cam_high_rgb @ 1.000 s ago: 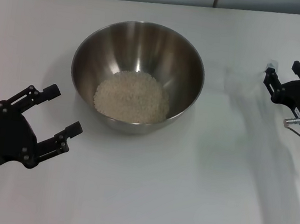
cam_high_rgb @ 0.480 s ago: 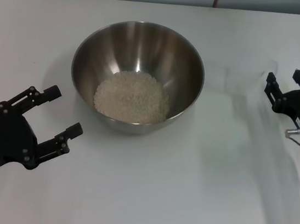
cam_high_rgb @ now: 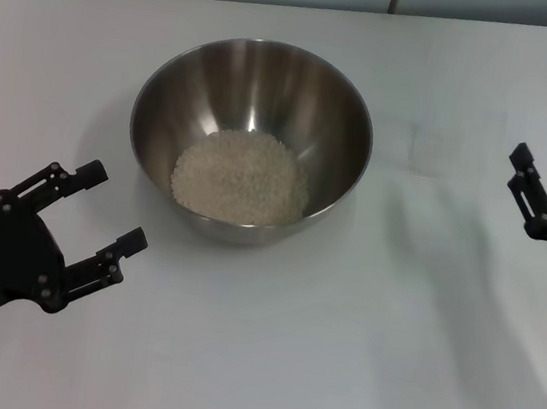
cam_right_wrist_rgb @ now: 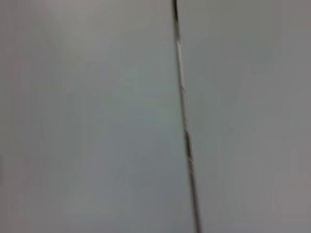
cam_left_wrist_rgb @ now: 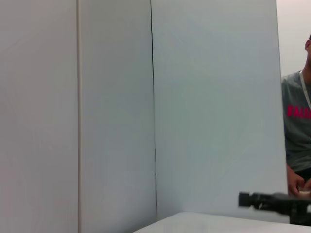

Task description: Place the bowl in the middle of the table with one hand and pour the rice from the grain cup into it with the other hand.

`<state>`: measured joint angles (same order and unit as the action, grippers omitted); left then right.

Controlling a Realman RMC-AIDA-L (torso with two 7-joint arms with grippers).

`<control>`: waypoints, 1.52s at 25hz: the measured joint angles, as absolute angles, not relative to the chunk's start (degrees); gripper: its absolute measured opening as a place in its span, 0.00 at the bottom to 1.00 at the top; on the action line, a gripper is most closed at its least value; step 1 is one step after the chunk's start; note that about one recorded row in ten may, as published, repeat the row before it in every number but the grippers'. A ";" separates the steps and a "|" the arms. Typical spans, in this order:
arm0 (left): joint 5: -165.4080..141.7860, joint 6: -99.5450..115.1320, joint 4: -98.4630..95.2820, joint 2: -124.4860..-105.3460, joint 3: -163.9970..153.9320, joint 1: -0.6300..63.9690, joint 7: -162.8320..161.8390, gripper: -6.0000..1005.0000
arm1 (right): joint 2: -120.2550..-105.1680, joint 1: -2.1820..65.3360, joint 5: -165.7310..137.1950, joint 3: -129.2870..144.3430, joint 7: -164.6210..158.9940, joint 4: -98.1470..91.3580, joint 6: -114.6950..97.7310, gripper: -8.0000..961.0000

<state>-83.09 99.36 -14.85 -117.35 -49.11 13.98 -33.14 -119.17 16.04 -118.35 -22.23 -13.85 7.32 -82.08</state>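
Note:
The stainless-steel bowl (cam_high_rgb: 256, 91) stands in the middle of the white table (cam_high_rgb: 334, 354), with a heap of pale rice (cam_high_rgb: 242, 177) in its bottom. To its right, a faint outline that looks like the clear grain cup (cam_high_rgb: 429, 149) stands on the table, apparently empty. At the right edge, apart from that cup, my right gripper (cam_high_rgb: 546, 150) is open and holds nothing. My left gripper (cam_high_rgb: 115, 207) is open at the lower left, short of the bowl and not touching it.
The left wrist view shows grey wall panels (cam_left_wrist_rgb: 116, 107), a person in a grey shirt (cam_left_wrist_rgb: 296, 126) at the side, and a black gripper (cam_left_wrist_rgb: 274, 203) over the table's far edge. The right wrist view shows only a wall panel seam (cam_right_wrist_rgb: 183, 121).
My right gripper has drawn back to the right and nearer to me, away from the cup's spot. My left gripper has stayed in place. The bowl and rice have not moved.

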 joint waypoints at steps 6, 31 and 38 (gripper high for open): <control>-83.14 99.13 -14.83 -117.26 -49.13 13.97 -33.14 0.79 | -119.10 16.45 -119.37 -14.69 -24.82 0.64 -92.93 0.71; -83.23 98.31 -14.85 -116.63 -49.84 14.42 -33.14 0.79 | -118.94 23.52 -125.07 2.00 -31.55 -8.26 -94.52 0.82; -83.23 98.25 -14.85 -116.71 -49.91 14.58 -33.12 0.79 | -119.10 23.65 -125.07 2.19 -31.60 -7.96 -94.27 0.82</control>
<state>-83.23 98.25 -14.85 -116.71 -49.91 14.58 -33.12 -119.10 23.65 -125.07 2.19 -31.60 -7.96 -94.27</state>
